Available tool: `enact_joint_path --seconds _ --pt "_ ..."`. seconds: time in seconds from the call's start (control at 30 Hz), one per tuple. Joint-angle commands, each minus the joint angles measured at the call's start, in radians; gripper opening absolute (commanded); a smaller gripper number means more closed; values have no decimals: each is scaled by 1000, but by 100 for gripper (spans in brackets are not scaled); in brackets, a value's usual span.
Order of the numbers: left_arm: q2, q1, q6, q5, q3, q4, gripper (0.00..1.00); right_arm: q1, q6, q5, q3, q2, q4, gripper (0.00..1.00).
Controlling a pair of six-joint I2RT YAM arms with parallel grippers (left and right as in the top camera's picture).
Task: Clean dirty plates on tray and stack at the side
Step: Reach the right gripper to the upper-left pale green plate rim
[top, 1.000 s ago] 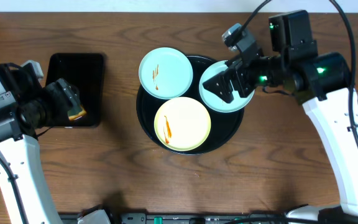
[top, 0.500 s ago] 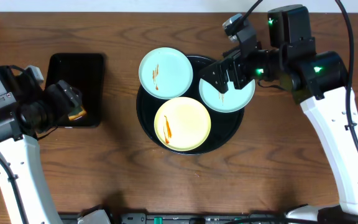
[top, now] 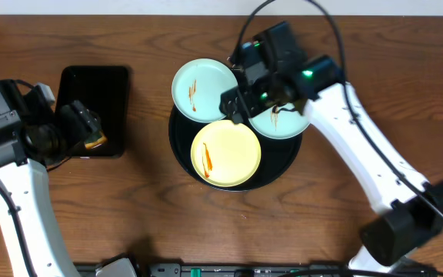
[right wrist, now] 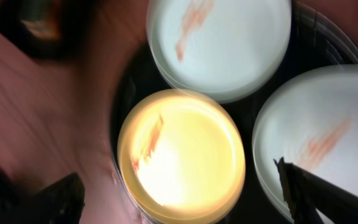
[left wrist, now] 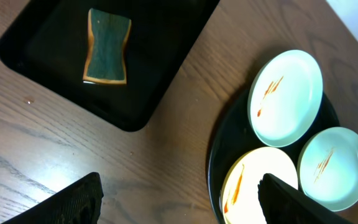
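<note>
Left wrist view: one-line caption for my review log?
Three sauce-streaked plates, two mint and one yellow, sit on the round black tray; a sponge lies in the rectangular tray beside it.

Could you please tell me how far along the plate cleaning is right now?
Done: nothing. Both pale mint round plates and the pale yellow round plate carry orange streaks on the round black tray. In hand: the right gripper hovers open over them; the left gripper is open too, the green sponge lying in the rectangular black tray. Left: wiping all three, then stacking.
</note>
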Motion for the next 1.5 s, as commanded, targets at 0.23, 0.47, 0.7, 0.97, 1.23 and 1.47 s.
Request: enact_joint_path --seconds 0.23,0.47,0.7,0.97,1.23,1.47 --pt "134 4 -9 -12 19 -30 81 37 15 206 454 280 -315 99" --pt "131 6 10 -31 24 21 81 45 34 189 448 289 -130 99" --pt "145 6 -88 -396 23 111 80 41 34 261 350 290 67 99" --pt "261 6 -133 -437 21 145 79 11 119 323 192 296 280 99" --pt "352 6 -132 -416 21 188 74 -35 119 322 121 302 401 99" --pt "367 5 -132 -386 21 243 71 -47 119 281 75 337 475 99"
